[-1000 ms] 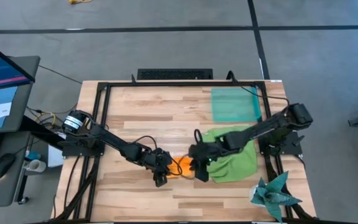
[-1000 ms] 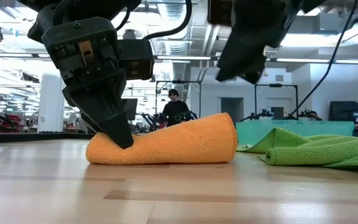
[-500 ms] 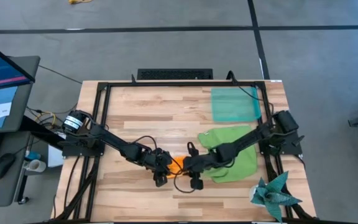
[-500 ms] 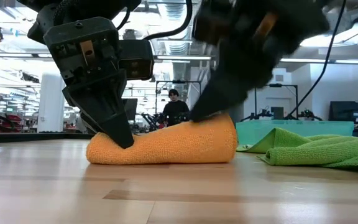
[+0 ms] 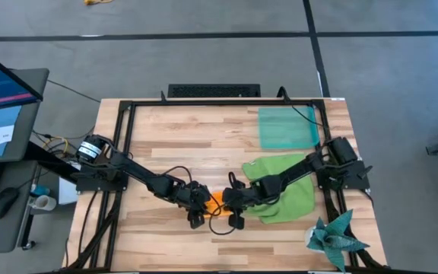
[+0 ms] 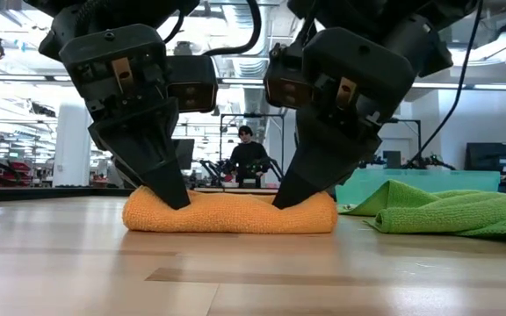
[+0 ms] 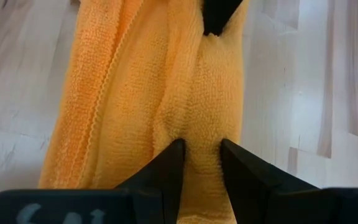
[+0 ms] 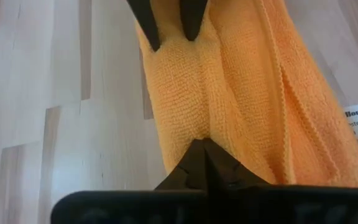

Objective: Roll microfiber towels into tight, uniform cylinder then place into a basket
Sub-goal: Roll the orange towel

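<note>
A robotics lab is indicated: a black-framed pale wooden table [image 5: 173,129], more rigs behind, a seated person [image 6: 247,154].

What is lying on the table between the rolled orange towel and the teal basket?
The crumpled lime green towel lies between the orange towel and the basket, as the high view shows; some bare wood separates it from the basket.

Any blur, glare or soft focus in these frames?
Low view: both pincers sharp, the room behind bright with ceiling lights, the nearest table boards soft. Left wrist view: orange towel weave crisp, left pincer fingers slightly soft. Right wrist view: weave crisp around the right pincer. High view: even light, no glare.
</note>
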### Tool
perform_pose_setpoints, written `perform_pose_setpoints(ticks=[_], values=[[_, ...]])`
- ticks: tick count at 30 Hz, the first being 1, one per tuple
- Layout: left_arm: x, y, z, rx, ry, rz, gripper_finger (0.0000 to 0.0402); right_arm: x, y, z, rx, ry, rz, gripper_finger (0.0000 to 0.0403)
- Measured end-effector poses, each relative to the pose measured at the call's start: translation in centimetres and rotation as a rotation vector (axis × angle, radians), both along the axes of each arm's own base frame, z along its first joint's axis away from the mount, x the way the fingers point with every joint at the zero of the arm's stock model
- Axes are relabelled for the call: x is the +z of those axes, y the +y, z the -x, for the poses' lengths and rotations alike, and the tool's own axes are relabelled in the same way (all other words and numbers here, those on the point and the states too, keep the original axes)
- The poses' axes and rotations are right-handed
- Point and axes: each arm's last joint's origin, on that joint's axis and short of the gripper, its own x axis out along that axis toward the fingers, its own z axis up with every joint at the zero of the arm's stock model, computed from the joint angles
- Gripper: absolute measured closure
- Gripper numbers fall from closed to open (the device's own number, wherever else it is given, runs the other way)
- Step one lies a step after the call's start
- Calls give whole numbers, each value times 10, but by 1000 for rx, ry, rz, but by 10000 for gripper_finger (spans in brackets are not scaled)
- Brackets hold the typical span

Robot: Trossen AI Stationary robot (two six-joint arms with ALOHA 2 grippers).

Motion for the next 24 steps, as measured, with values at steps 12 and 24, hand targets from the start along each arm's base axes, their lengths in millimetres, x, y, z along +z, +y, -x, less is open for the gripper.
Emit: perform_pose_setpoints(ticks=[12, 24], values=[[18, 4, 8, 15, -12, -29, 297, -1, -4, 0, -29, 29, -33, 391], [14, 0, 10, 83, -20, -118, 297, -2, -2, 0, -19, 4, -33, 353]])
